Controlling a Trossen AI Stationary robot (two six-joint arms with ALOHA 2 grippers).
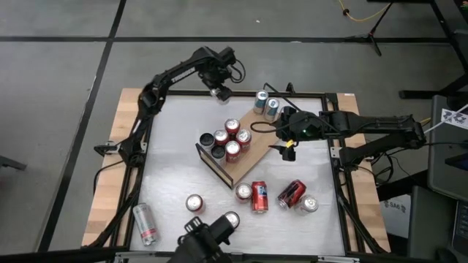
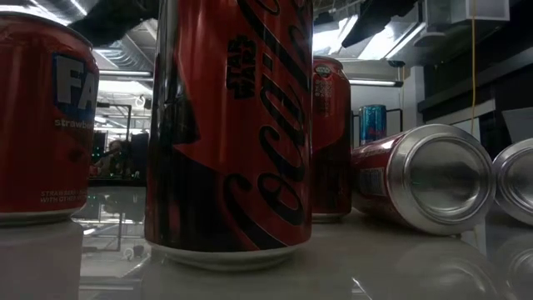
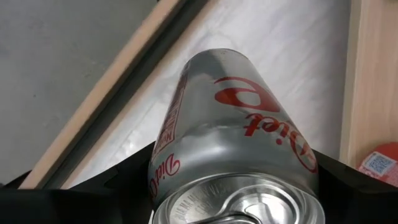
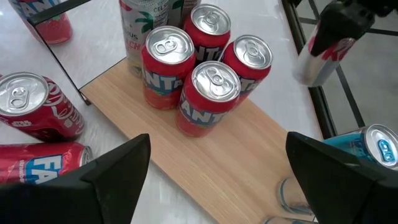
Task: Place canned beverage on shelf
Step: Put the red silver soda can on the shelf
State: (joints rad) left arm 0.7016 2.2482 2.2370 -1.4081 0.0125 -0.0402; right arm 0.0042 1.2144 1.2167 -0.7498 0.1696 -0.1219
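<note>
Silver Diet Coke can point(image 3: 233, 143) pinched in left gripper point(image 1: 219, 93) beyond shelf point(image 1: 252, 142); right gripper point(image 1: 285, 150) spread

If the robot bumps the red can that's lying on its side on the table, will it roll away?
Probably yes. The red can lies on its round side on the smooth white table, so a sideways nudge would likely roll it. An end-on push would more likely slide it. Nearby cans might stop it.

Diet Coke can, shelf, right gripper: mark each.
Diet Coke can point(image 3: 236, 143), left wrist view, silver side wall.
shelf point(image 4: 230, 162), right wrist view, bare board surface.
right gripper point(image 4: 217, 171), right wrist view, midway between open fingers.
</note>
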